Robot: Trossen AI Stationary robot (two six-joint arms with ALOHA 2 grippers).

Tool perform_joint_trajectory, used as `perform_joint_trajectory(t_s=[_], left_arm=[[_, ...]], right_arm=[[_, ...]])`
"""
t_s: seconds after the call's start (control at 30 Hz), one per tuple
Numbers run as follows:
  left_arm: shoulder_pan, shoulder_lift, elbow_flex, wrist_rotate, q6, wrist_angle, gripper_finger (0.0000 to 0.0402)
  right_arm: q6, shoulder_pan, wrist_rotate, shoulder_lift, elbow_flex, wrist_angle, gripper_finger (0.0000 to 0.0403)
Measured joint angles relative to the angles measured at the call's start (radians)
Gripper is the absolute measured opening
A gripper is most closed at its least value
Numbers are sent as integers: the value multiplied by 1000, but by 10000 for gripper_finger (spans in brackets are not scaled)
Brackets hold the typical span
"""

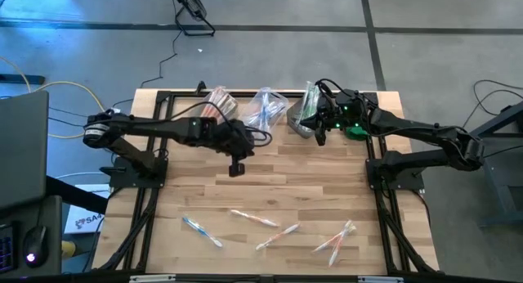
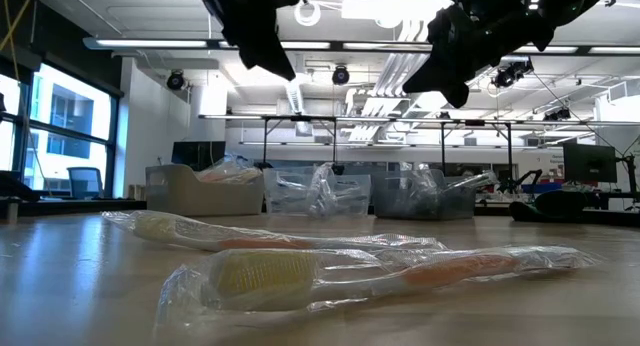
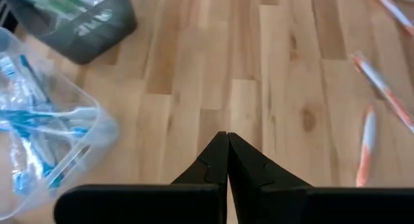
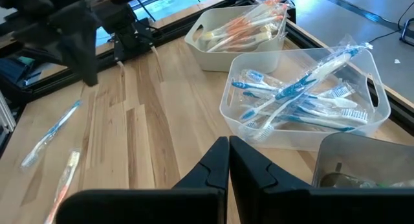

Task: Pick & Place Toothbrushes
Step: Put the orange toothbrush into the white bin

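Observation:
Several wrapped toothbrushes lie flat near the table's near edge: a blue one (image 1: 202,231) and orange ones (image 1: 253,218) (image 1: 278,236) (image 1: 335,236). Two of them fill the foreground of the low view (image 2: 400,271). My left gripper (image 1: 237,167) (image 3: 228,146) hangs shut and empty over the bare middle of the table, in front of the bins. My right gripper (image 1: 319,137) (image 4: 229,146) is also shut and empty. It hovers at the far right, beside the grey bin (image 1: 304,118).
Three bins stand along the far edge: a white one with orange toothbrushes (image 4: 239,30), a clear one with blue toothbrushes (image 4: 304,94) (image 3: 39,133), and a grey one with green toothbrushes (image 3: 77,17). A small green object (image 1: 355,132) sits under my right arm. Bare wood lies between the bins and the loose brushes.

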Motion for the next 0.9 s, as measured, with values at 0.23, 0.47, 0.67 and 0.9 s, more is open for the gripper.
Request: perform_joint_trajectory(t_s=[0.23,0.47,0.67,0.9], left_arm=[[-23,0,0,99,61,-10,6],[-102,0,0,91,52,-35,69],[-213,0,0,55,52,-78,96],[-296,47,-1,62,-37,-97,120]], right_arm=[[26,0,0,0,0,-6,5],[21,0,0,0,0,-54,5],[-10,0,1,0,0,-119,5],[-12,0,0,0,0,-126,5]])
